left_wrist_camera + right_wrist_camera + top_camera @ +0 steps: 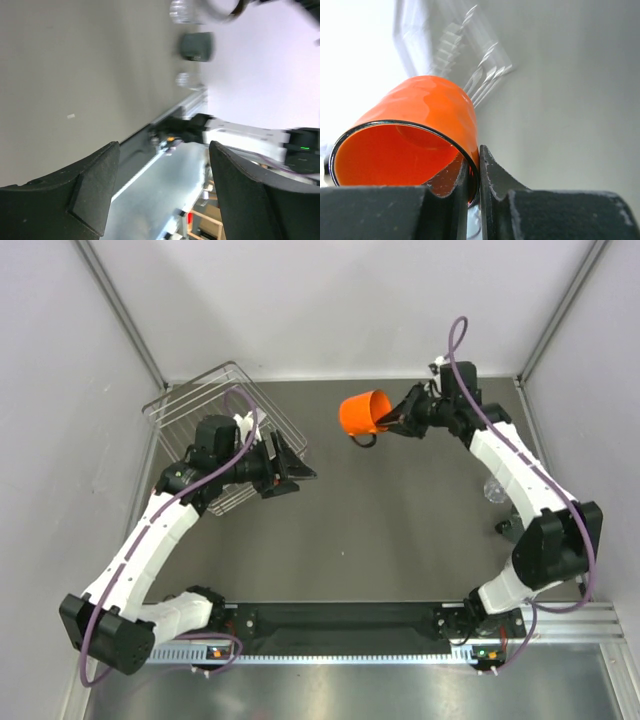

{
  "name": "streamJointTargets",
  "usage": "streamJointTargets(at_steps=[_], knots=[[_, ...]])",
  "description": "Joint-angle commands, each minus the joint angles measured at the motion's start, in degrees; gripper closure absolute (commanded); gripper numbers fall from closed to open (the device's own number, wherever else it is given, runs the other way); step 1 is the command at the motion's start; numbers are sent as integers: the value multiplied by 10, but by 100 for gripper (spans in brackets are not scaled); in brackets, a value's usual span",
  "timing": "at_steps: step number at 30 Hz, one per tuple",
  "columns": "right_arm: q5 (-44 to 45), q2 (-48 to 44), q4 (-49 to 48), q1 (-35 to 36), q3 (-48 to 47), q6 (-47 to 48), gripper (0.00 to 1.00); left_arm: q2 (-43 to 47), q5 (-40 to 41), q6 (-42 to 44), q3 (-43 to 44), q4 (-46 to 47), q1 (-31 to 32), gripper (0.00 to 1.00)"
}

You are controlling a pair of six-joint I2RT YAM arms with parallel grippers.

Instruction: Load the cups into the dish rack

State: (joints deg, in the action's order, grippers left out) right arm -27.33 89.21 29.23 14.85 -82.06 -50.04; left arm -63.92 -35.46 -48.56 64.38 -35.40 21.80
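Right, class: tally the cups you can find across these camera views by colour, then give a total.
orange mug: 1
dark grey cup: 1
clear tumblers: 2
Total: 4 cups

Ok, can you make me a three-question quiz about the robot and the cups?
1. Where is the dish rack? A far left of the table B near right C between the arms
2. What colour is the mug? A blue B orange C green
3. What are the left fingers doing? A open, holding nothing B shut on a cup C shut on the rack
Answers: 1 A, it sits by the far left corner. 2 B, bright orange in the right fingers. 3 A, a wide gap shows between them.
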Motion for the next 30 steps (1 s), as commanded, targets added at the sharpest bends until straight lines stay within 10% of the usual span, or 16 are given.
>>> streamJointTargets(at_steps=[1,18,30], knots=[[-80,-66,-108,31,32,-50,100,32,-72,-66,-14,132,2,22],[-121,-171,-539,152,195,-258,100,99,-159,-194,-51,383,7,3],[-96,-134,-618,201,185,-309,100,73,-103,-180,-38,396,35,10]])
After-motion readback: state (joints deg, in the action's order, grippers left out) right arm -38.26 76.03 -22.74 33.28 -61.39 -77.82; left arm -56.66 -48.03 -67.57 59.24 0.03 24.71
